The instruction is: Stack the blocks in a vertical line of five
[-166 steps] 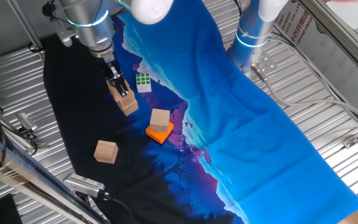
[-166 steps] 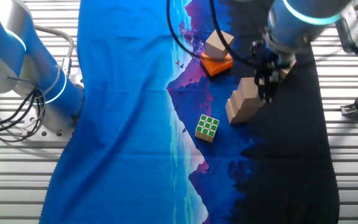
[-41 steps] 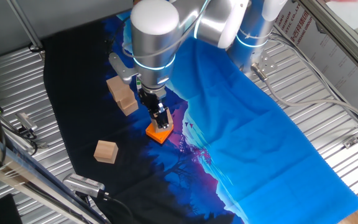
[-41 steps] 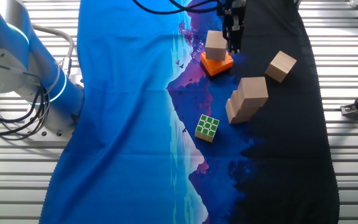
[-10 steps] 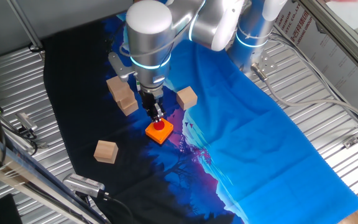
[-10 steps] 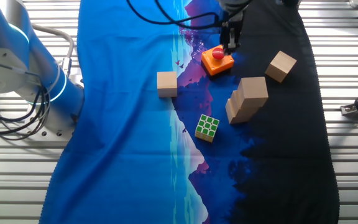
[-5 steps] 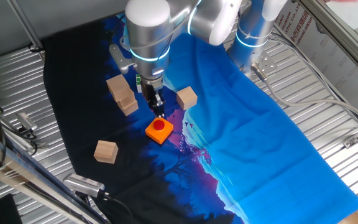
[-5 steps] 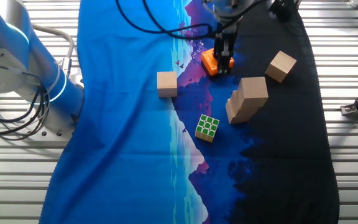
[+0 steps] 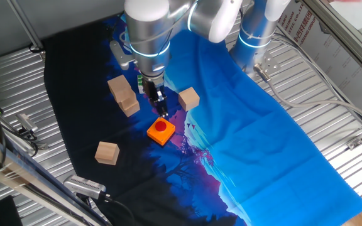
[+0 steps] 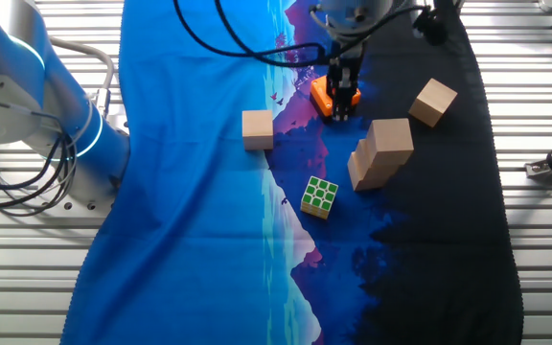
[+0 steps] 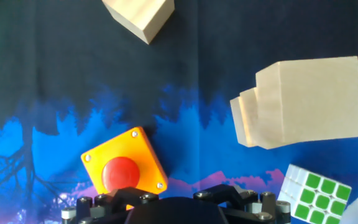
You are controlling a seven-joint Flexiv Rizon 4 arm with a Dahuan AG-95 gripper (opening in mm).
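Tool (image 9: 162, 110) hangs just above the orange button box (image 9: 161, 131), carrying nothing; fingers are spread wide open.

Blocks: a short stack (image 9: 124, 96) stands on the dark part of the cloth (image 9: 244, 125), its pieces visibly offset from one another. One loose block (image 9: 189, 98) sits on the blue side, another (image 9: 107, 152) lies well apart toward the near edge. Puzzle cube (image 10: 320, 196) sits near the stack.

Risk — the crooked stack: adding blocks on misaligned faces could tip it. Wrinkled cloth gives poor footing too.
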